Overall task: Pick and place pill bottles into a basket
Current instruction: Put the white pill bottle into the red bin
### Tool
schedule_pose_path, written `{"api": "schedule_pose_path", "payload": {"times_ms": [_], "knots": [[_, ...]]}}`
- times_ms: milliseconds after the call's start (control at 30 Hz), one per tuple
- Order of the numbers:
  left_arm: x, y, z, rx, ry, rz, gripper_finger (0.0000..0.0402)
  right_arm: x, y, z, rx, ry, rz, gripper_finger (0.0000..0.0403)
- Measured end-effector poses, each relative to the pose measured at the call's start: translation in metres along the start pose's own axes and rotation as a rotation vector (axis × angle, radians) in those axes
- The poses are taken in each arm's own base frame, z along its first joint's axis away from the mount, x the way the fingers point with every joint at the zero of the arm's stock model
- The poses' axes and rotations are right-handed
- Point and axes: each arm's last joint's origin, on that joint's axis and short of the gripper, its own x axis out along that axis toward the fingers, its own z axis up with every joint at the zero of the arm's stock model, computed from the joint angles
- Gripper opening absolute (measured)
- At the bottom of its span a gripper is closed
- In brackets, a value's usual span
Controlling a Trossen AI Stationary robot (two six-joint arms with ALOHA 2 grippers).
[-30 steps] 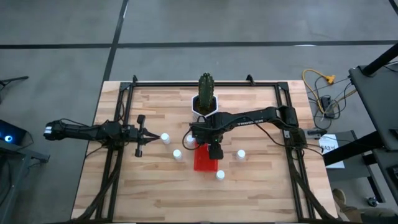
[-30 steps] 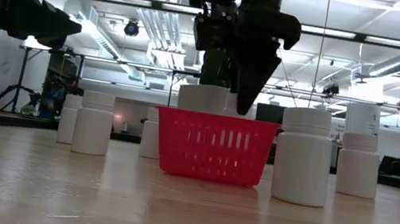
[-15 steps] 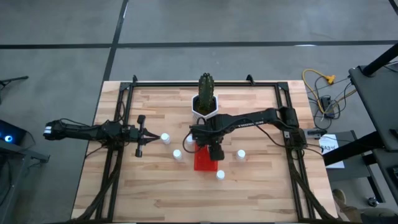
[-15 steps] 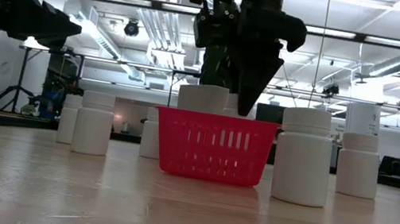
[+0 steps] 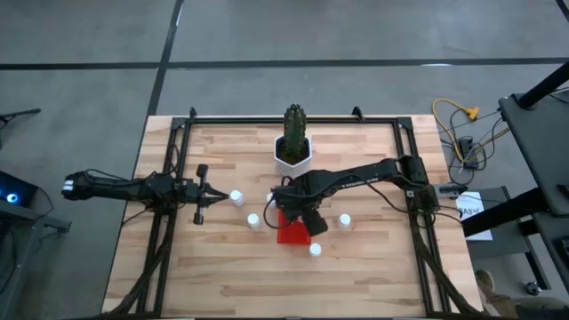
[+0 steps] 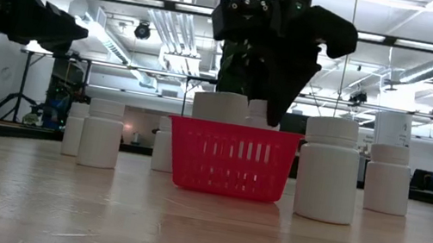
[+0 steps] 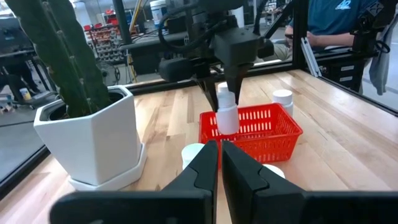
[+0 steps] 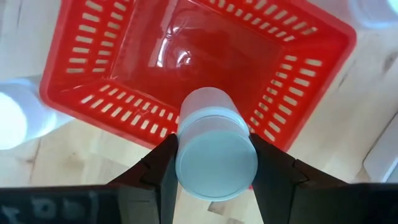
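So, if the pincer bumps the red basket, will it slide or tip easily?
The red basket looks like thin slotted plastic and is empty inside, so it is probably light and may slide on the smooth wooden table. It is low and wide, so tipping seems unlikely. The right pincer holds a bottle above its rim.

I am watching the right gripper [image 6: 259,115] turning over the red basket [image 6: 230,159]: its body, which was pointing straight down a second ago, still points down but has twisted a little about its upright axis. The pill bottle [image 8: 214,151] clamped between its fingers is now showing just above the basket rim, where earlier only the dark tip showed.
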Motion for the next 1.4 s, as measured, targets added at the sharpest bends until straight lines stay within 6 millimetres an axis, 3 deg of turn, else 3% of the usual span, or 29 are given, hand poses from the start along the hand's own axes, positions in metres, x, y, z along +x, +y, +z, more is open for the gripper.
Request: {"api": "schedule_pose_path", "payload": {"times_ms": [300,733,1200,1400], "knots": [[0.0,0.0,0.0,-0.001,0.002,0.0,0.0003,0.002,-0.002,0.002,-0.073,-0.019,-0.027,0.0144],[0.0,0.0,0.0,-0.001,0.001,0.0,0.0003,0.018,-0.007,-0.006,-0.066,0.005,-0.022,0.0144],[0.0,0.0,-0.001,-0.001,0.006,-0.001,0.0003,0.018,-0.01,-0.007,-0.04,0.005,-0.022,0.0145],[0.0,0.0,-0.001,-0.004,0.007,-0.001,0.0003,0.018,-0.013,-0.008,0.025,0.004,-0.023,0.0203]]}}
